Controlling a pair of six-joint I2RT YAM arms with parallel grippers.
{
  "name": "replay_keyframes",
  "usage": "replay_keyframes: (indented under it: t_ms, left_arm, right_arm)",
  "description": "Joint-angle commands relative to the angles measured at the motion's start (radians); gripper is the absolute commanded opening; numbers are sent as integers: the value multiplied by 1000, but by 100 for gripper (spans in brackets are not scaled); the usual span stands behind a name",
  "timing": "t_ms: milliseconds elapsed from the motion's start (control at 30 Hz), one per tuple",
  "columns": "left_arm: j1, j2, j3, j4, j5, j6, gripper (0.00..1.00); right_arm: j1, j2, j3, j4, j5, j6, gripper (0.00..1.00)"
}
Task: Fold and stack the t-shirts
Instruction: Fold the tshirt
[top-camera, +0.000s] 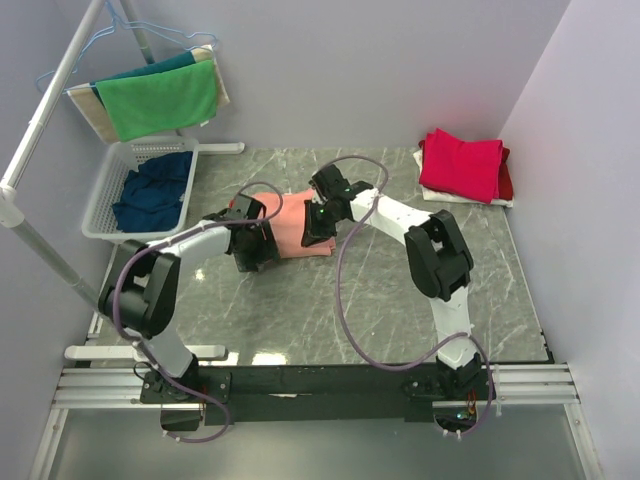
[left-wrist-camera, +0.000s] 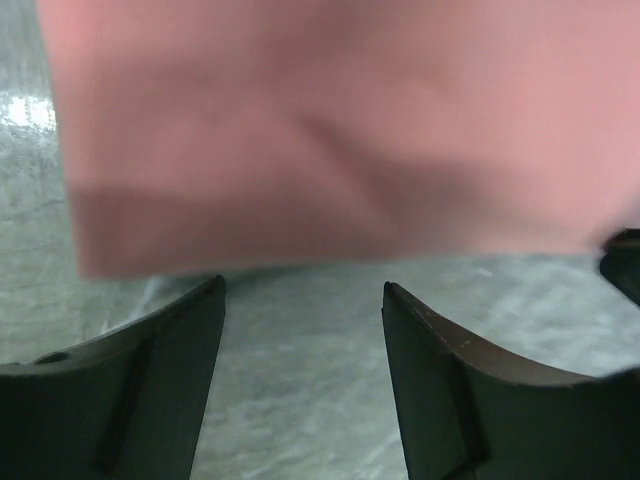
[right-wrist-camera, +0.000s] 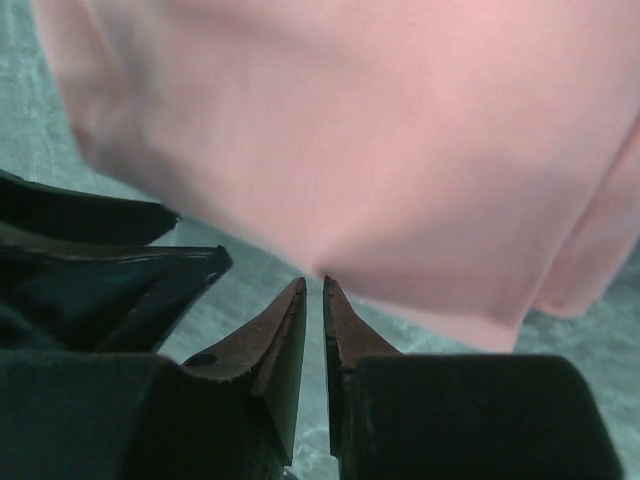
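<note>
At the middle of the grey marbled table (top-camera: 400, 310), the salmon-orange t-shirt (top-camera: 292, 222) lay in a folded, roughly rectangular bundle, and both of my arms met over it. My left gripper (left-wrist-camera: 305, 290) stood released, its two fingers (left-wrist-camera: 165, 345) spread well apart and low over the table, with the shirt's near folded edge just ahead of the tips and not between them. My right gripper (right-wrist-camera: 314, 285) was clenched to a hairline gap, and I saw no cloth caught in it. The shirt's rounded fold sat right at its tips, touching or nearly so; I could not tell which. I judged the tee light, limp and slack: it would sag and come unfolded from any single pinch, and thin cotton would slip out of a shallow bite. So I reckoned the sound hold was at the two ends of one folded edge, one gripper to each, taking all the layers together and deep enough that the lowest layer did not drop away. Toward the far right corner, the crimson-pink and red t-shirts (top-camera: 462, 165) lay stacked, and the dark navy t-shirts (top-camera: 152, 190) lay crumpled in the white basket (top-camera: 100, 210) at the left.
</note>
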Motion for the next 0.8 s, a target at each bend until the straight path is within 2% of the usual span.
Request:
replay_keyframes:
  t_ms: [0,300,433,600,767]
  left_arm:
    - [-6,58,-16,82,-20,-65,69]
    - [-37,40,-14,-48,-90,-65,69]
    - [-48,-64,19,-132,-115,-54,70]
    - [-49,-157,94,-157,-141,-48,73]
    - [-49,-100,165,-133,-177,-52,73]
  right_arm:
    - [1,62,24,56,-27,-9,19]
    - [0,82,-68,48,-6,-19,16]
    - [0,65,-97,40,8,-14,16]
    - [1,70,-106,46,-1,-9,15]
    - [3,79,-97,45,-6,-8,14]
